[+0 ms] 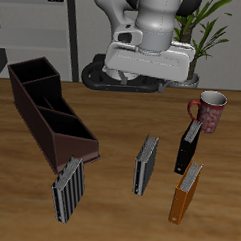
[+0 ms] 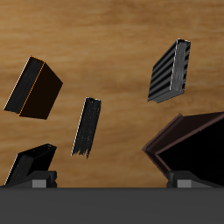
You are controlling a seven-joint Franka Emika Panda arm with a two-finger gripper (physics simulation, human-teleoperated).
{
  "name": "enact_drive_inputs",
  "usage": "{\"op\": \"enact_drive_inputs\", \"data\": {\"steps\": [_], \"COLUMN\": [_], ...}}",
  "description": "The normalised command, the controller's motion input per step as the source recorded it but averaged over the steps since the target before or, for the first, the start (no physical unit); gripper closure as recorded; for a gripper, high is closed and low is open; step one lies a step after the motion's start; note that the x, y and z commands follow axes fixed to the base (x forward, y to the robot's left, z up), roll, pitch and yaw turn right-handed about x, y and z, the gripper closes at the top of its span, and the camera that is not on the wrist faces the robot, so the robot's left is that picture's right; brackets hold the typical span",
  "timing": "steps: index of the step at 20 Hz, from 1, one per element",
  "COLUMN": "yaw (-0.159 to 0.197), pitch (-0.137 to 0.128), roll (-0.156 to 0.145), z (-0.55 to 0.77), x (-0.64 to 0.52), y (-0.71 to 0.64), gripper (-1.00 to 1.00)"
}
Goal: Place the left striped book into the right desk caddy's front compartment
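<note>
My claw (image 2: 109, 184) hangs spread open, holding nothing. In the exterior view, the left striped book (image 1: 145, 164) lies toward six o'clock from me, long axis roughly twelve-to-six, near the right desk caddy (image 1: 53, 139).

No legible text, label, brand, number or sign is found in either view. The covers of the slim grey finely striped book (image 1: 146, 164) (image 2: 87, 126), the bolder black-and-white striped book (image 1: 68, 189) (image 2: 170, 71), the orange book (image 1: 186, 192) (image 2: 33, 88) and the black book (image 1: 188, 147) carry no readable print. The long dark maroon-brown open-topped caddy (image 1: 48, 111) (image 2: 188, 149) shows plain walls. The patterned red mug (image 1: 211, 110) bears markings too small to read.
</note>
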Motion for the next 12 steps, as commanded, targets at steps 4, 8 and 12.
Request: {"op": "enact_drive_inputs", "data": {"steps": [4, 8, 12], "yaw": [0.019, -0.001, -0.007], "pitch": [-0.015, 0.028, 0.004], "roll": [0.0, 0.02, 0.022], "z": [-0.09, -0.23, -0.2], "x": [0.09, 0.18, 0.08], "y": [0.01, 0.03, 0.1], "gripper": [-1.0, -1.0, -1.0]}}
